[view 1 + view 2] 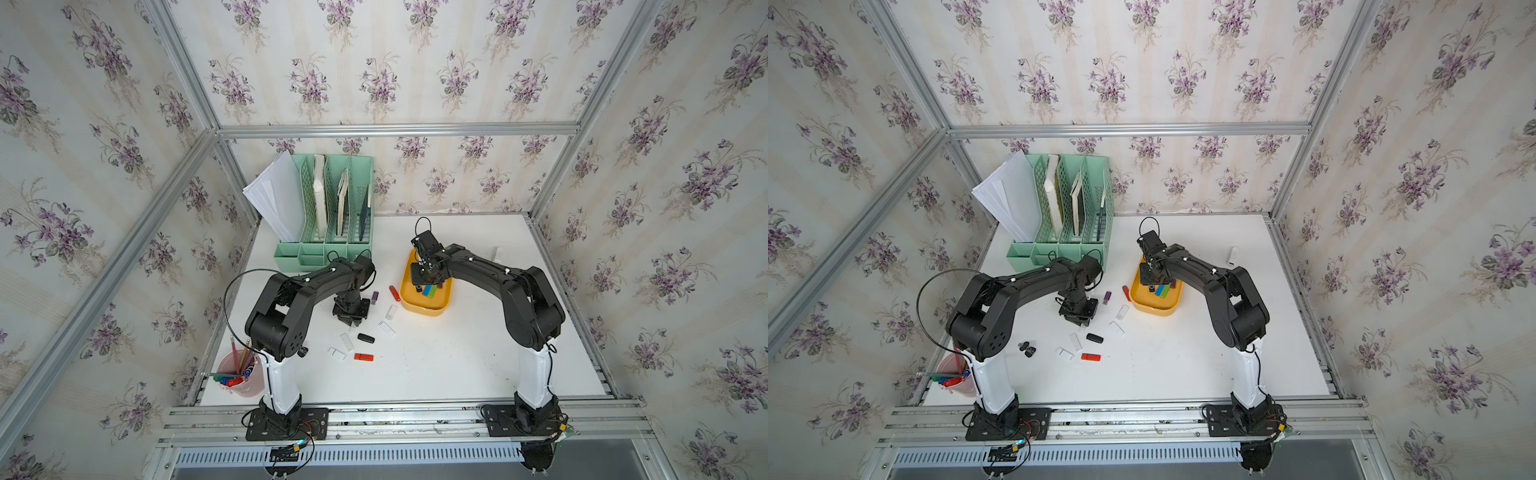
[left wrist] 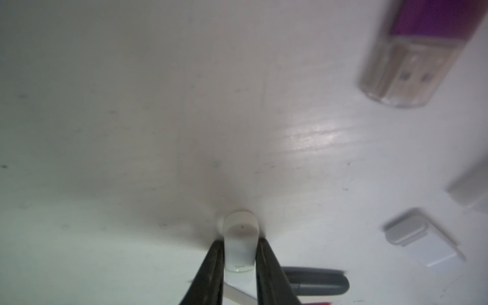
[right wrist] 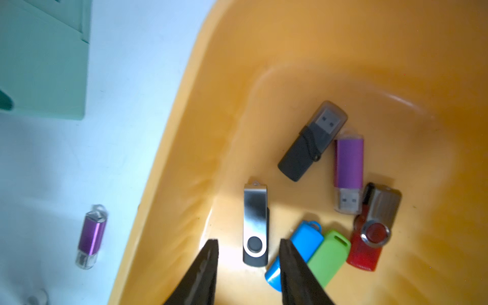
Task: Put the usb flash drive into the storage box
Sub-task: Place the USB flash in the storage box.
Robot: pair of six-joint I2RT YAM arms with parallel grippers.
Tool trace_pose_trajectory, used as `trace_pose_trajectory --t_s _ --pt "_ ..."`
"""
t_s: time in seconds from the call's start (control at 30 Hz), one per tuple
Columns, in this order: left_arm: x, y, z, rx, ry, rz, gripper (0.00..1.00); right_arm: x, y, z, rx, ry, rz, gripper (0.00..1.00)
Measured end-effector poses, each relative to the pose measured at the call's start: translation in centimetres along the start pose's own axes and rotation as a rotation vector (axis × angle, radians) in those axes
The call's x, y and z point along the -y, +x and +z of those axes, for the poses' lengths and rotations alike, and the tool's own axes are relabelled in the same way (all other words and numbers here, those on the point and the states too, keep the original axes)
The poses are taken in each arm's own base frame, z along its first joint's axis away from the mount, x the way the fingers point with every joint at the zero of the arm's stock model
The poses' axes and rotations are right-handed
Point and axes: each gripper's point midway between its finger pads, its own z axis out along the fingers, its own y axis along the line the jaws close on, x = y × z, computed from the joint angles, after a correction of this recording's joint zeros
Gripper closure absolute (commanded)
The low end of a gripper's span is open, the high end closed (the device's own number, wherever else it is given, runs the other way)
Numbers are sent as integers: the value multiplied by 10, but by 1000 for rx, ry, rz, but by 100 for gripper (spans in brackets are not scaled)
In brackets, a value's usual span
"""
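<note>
Well, in both top views the storage box (image 1: 424, 311) sits out on the table (image 1: 457, 365), and the right gripper (image 1: 419, 286) hangs at a slant down into it, presumably because that is where drives get set down. The left gripper (image 1: 351, 323) points down at the tabletop well outside the box, among loose ones such as a red drive (image 1: 363, 356); it looks to be fetching another.

From the left wrist, that gripper's jaws are closing around a whitish piece (image 2: 240, 229) standing on the table. Whether it is a whole drive or only a cap, I cannot tell. A purple drive (image 2: 422, 52) lies nearby, also outside the box.

From the right wrist, the right gripper's jaws stand apart. A silver swivel drive (image 3: 255, 211) lies flat on the box floor between them, touched by neither as far as I can see. I would call that one delivered. Five other drives (image 3: 311, 142) lie beside it inside the box.
</note>
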Motion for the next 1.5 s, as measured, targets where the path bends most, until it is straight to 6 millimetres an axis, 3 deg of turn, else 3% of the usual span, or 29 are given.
trace_pose_trajectory --t_s 0.2,0.27,0.43,0.57,0.73,1.07,1.3,1.5 --pt "5 -18 -28 83 9 15 74 14 -14 -42 83 17 36 55" --pt "8 -23 -41 109 17 24 74 30 -16 -53 101 34 64 55" --pt "24 -40 -79 188 33 56 74 93 -6 -67 99 123 171 56" --pt "36 -49 -101 224 47 76 75 121 8 -72 84 156 219 56" --pt "45 -57 -119 247 45 93 75 130 11 -78 91 163 232 56" --pt "98 -82 -168 336 90 186 75 150 32 -61 29 194 249 56" --pt "131 -96 -170 349 128 234 75 164 49 -50 -11 204 280 57" --pt "160 -98 -149 304 176 271 75 170 51 -54 -4 203 297 57"
